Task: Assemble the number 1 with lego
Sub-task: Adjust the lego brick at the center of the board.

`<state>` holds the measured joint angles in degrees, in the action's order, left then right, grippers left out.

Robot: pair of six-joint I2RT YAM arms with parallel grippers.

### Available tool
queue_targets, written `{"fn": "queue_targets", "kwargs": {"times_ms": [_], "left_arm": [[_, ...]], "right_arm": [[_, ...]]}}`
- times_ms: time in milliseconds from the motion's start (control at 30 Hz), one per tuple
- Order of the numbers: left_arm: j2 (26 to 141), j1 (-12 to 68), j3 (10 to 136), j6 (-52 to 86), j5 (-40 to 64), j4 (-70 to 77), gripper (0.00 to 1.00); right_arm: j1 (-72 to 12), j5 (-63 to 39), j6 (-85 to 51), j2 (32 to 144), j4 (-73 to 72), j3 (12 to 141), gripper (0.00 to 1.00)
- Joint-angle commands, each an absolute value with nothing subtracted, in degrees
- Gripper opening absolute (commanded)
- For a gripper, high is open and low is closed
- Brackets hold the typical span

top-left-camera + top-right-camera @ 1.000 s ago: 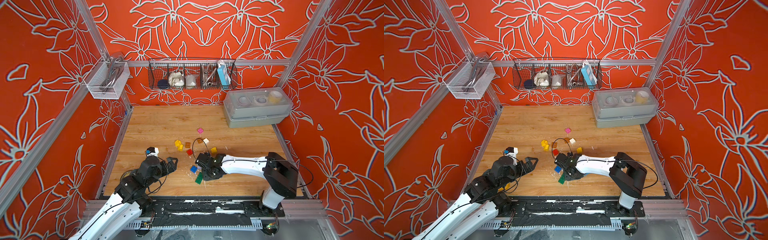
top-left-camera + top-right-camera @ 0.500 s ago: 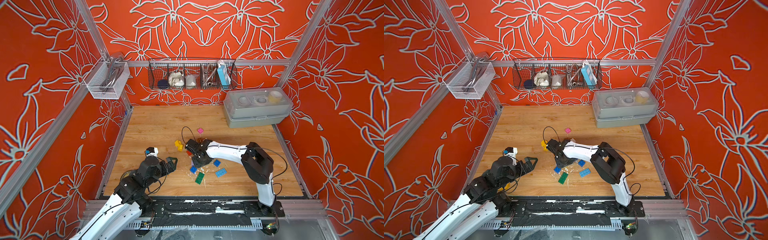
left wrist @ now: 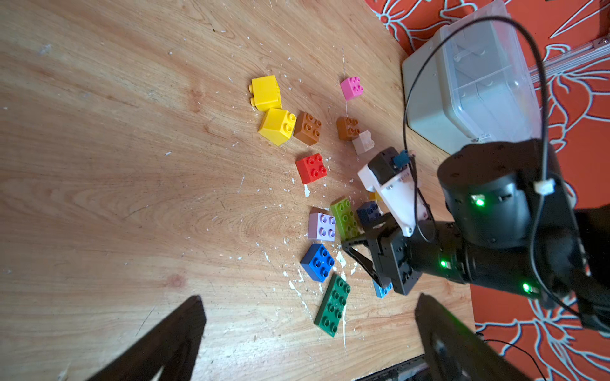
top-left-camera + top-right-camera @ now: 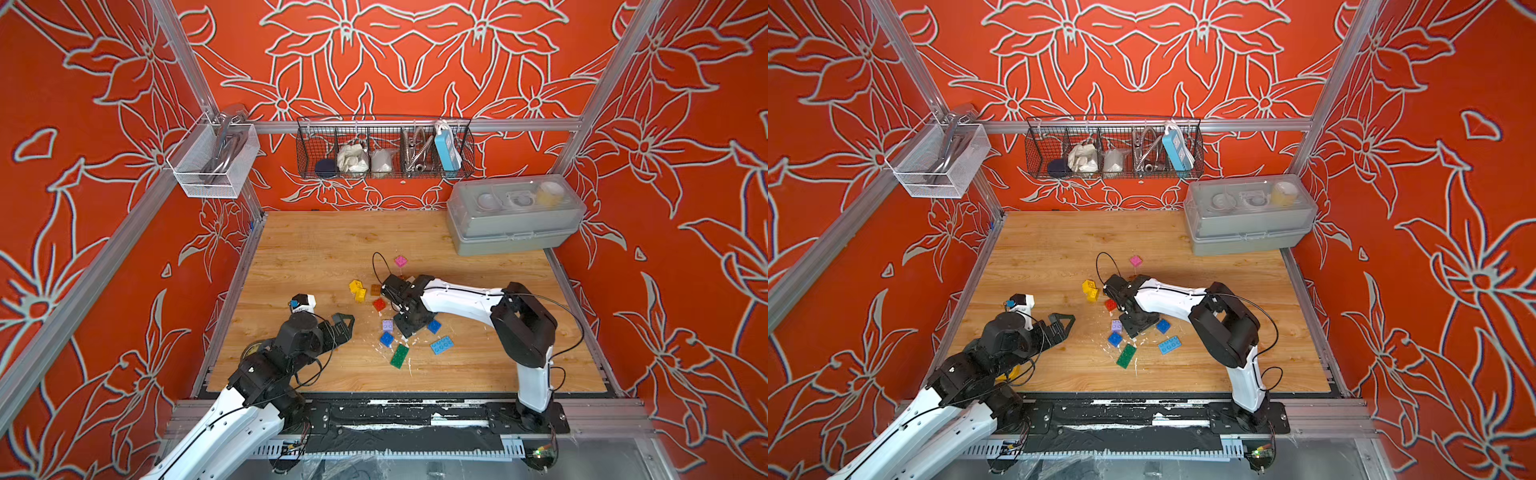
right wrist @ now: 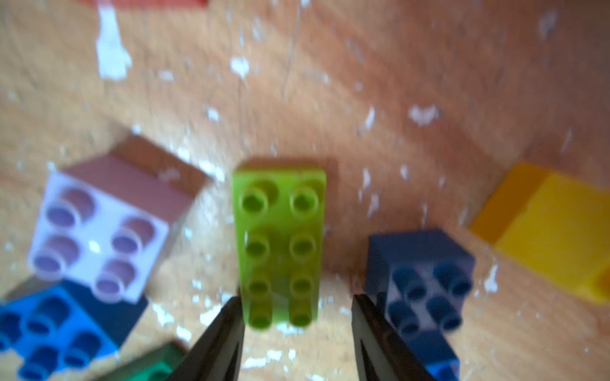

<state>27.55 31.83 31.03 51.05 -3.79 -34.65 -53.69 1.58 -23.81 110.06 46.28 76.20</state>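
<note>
Your right gripper (image 5: pixel 293 301) hangs low over the lime plate (image 5: pixel 279 244). Its fingers are parted and straddle one end of the plate, not clamped on it. The plate lies flat on the table (image 4: pixel 316 249). You have a crowd around it: a lilac brick (image 5: pixel 99 237) on one side and a dark blue brick (image 5: pixel 425 273) just beside the other finger. A blue brick (image 5: pixel 52 326) and a green plate (image 3: pixel 332 305) lie close by. Your left gripper (image 4: pixel 343 323) is spread wide, holding nothing, beside the bricks.
</note>
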Motion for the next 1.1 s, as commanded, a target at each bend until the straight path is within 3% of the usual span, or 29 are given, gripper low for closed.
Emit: {"fn": "queue_targets", "kwargs": {"times_ms": [0,200,567,1067], "left_arm": [[27.30,31.42,30.15,50.95,-3.60,-34.54,0.99],[27.04,31.29,30.01,51.06,-3.43,-34.76,0.99],[24.35,31.20,29.62,51.50,-3.86,-35.86,0.99],[21.89,30.94,28.74,51.59,-3.93,-35.66,0.99]], "right_arm": [[-53.98,-1.42,-31.16,103.84,45.43,72.84,0.54],[-53.98,-6.99,-47.98,96.17,34.81,64.51,0.47],[-52.40,-7.37,-67.88,97.63,22.24,61.61,0.63],[-52.23,2.50,-84.45,100.37,35.30,67.59,0.79]]}}
